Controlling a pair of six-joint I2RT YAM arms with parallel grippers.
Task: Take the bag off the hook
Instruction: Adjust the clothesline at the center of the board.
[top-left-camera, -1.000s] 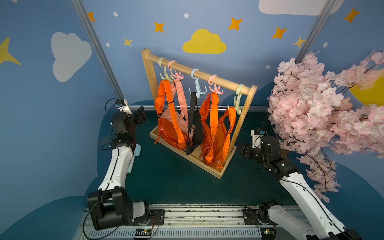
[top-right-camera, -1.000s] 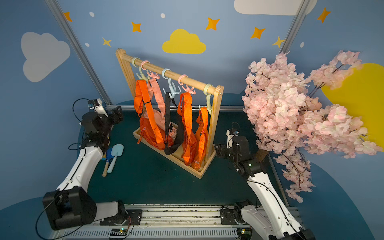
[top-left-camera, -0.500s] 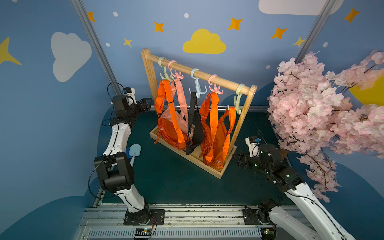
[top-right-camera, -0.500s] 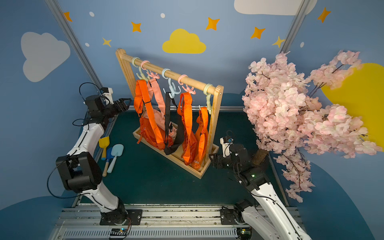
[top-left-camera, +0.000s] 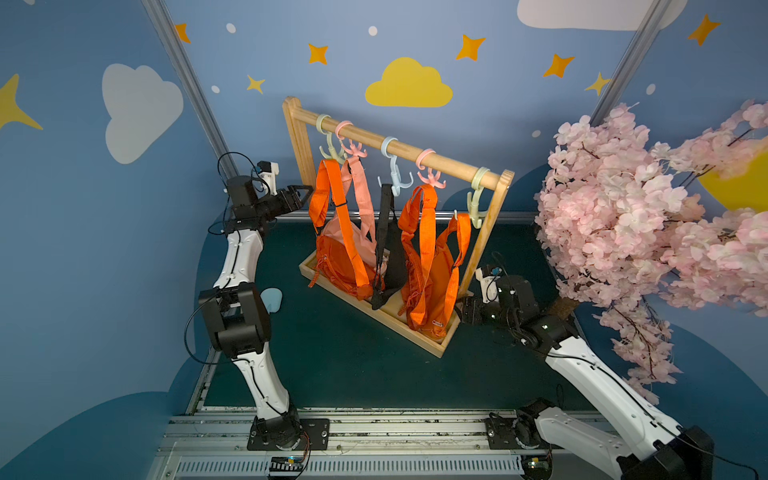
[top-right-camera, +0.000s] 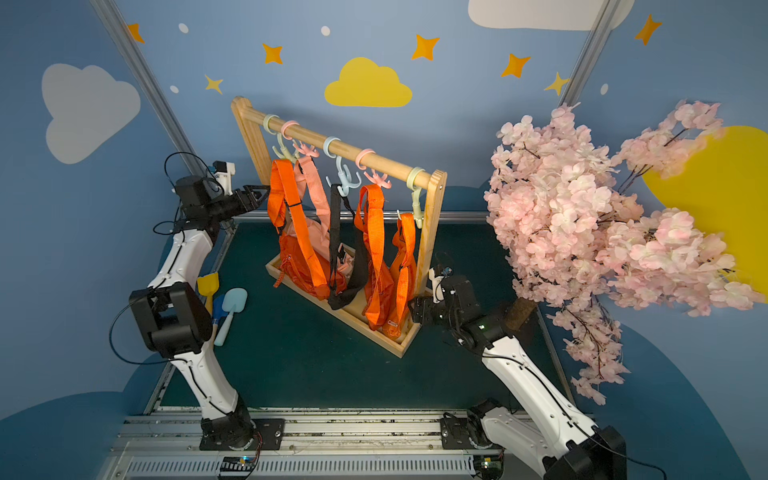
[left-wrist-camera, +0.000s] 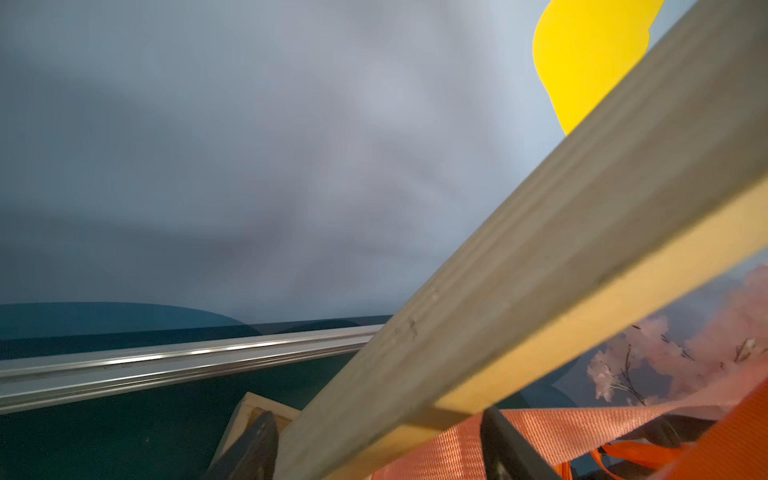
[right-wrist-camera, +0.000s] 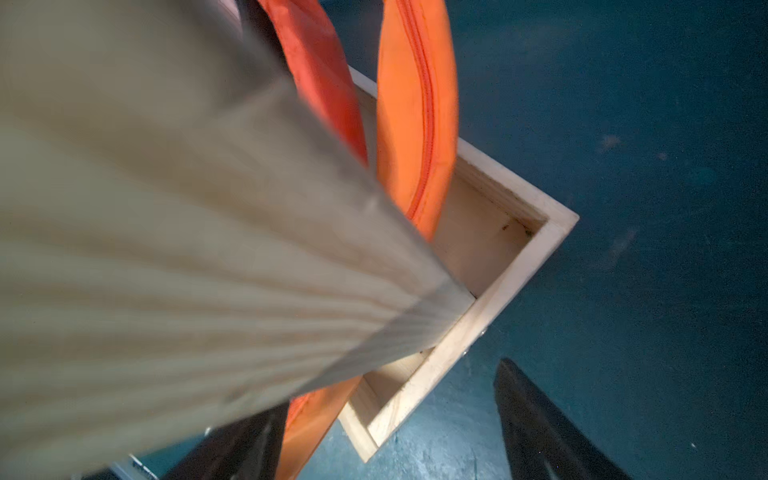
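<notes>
Left claw (top-left-camera: 303, 194) is raised, right at the rack's left upright (top-left-camera: 300, 149). In the wrist view its fingers (left-wrist-camera: 253, 444) are spread with the upright between them. Can't tell if they touch the wood. It pinches nothing.

Toy shovels (top-right-camera: 230, 307) lie on the surface (top-left-camera: 332, 374) beside the left arm.

All bags are on the rack, hung off hooks on the rail (top-left-camera: 370, 137):
- left orange bag (top-left-camera: 336, 262) on the green hook (top-left-camera: 330, 150)
- pink bag (top-left-camera: 360, 195) just behind it
- black bag (top-left-camera: 388, 249) on the blue hook (top-left-camera: 395, 172)
- right orange bag (top-left-camera: 434, 278) on the pink hook (top-left-camera: 430, 176)

Their bottoms sit in the base tray (top-left-camera: 434, 350).

Right claw (top-left-camera: 464, 309) is low, at the tray's right end by the right upright (top-left-camera: 484, 232). Its fingers (right-wrist-camera: 540, 424) are spread wide with the tray corner between them, holding nothing.

Blossom tree (top-left-camera: 644, 216) is far right.
</notes>
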